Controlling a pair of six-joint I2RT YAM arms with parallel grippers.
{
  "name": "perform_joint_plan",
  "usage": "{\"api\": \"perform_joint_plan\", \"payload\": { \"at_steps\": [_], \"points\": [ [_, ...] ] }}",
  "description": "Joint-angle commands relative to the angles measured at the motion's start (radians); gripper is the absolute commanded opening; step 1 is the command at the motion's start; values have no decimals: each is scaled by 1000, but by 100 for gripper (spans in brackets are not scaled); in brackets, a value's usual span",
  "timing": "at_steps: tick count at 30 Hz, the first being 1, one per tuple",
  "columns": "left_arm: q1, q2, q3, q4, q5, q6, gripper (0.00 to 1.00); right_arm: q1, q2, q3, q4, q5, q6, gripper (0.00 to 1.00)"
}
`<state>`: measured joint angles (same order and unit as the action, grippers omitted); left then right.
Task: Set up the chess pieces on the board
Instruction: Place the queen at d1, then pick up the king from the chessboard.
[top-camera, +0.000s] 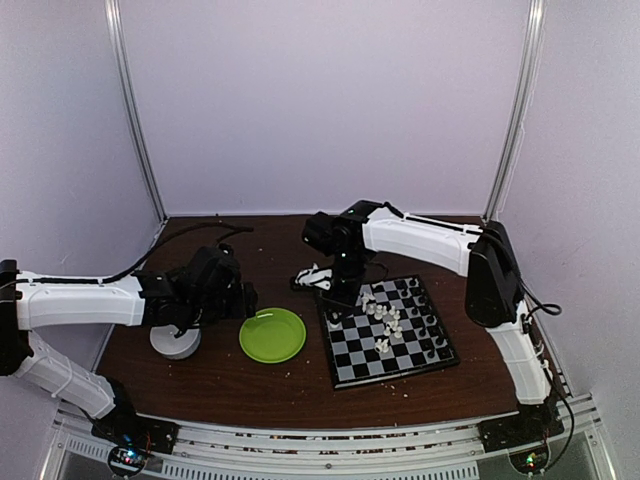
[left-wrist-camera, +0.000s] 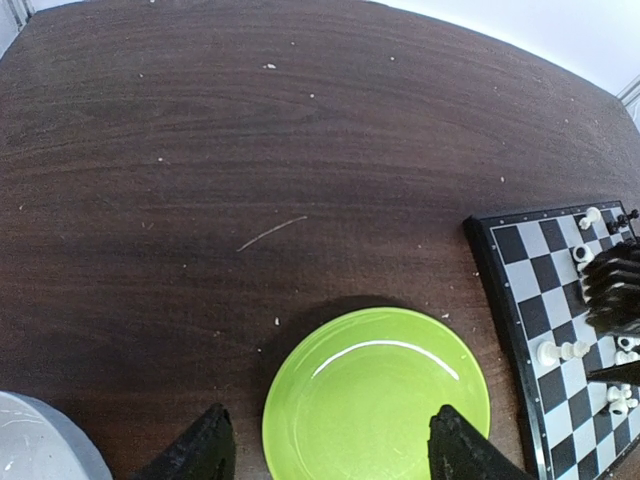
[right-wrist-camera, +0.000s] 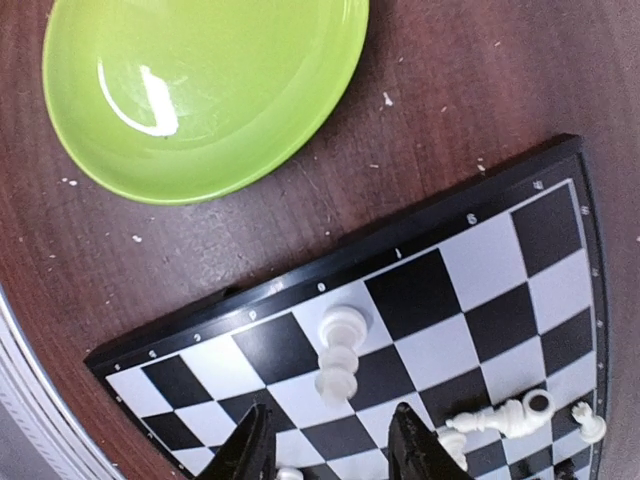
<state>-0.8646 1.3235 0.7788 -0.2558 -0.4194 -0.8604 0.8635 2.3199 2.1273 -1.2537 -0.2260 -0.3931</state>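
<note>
- The board (right-wrist-camera: 430, 290) lies on the dark tabletop (left-wrist-camera: 200, 200) at centre right of the overhead view. It sits just right of the green plate (left-wrist-camera: 375, 400) and does not touch it.
- The white chess pieces (top-camera: 385, 315) are bunched loosely in the board's upper middle, several tipped over, and the black ones are lined up along its right edge. Judging from that, the set-up is well under way.
- The right fingers (right-wrist-camera: 255, 450) hang over the board's upper-left corner in the overhead view. They are parted, with bare squares showing between them and nothing pinched.
- A white piece (right-wrist-camera: 338, 355) sits just beyond their tips, near the board's edge. It seems to stand upright, though I cannot be sure. That spot suits an edge rank, which probably explains where the fingers are.
- The left fingers (left-wrist-camera: 205, 450) are spread wide above the plate and hold nothing. They are likely parked off the board to leave it free for the right fingers.
</note>
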Motion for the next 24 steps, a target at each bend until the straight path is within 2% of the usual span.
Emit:
{"api": "perform_joint_plan", "payload": {
  "at_steps": [1, 9, 14, 16, 18, 24],
  "points": [
    [6, 16, 42, 19, 17, 51, 68, -53, -155, 5, -43, -34, -20, 40],
    [1, 76, 99, 97, 163, 146, 70, -226, -256, -169, 5, -1, -46, 35],
    [-13, 109, 126, 135, 237, 187, 74, -311, -234, -187, 43, 49, -56, 32],
    [-21, 119, 137, 155, 267, 206, 75, -323, -222, -192, 45, 65, -58, 32],
    [-26, 133, 154, 165, 291, 225, 81, -325, -224, -217, 45, 61, -68, 31],
    [-31, 172, 191, 164, 338, 251, 79, -317, -313, -370, 104, -65, -87, 31]
  ]
}}
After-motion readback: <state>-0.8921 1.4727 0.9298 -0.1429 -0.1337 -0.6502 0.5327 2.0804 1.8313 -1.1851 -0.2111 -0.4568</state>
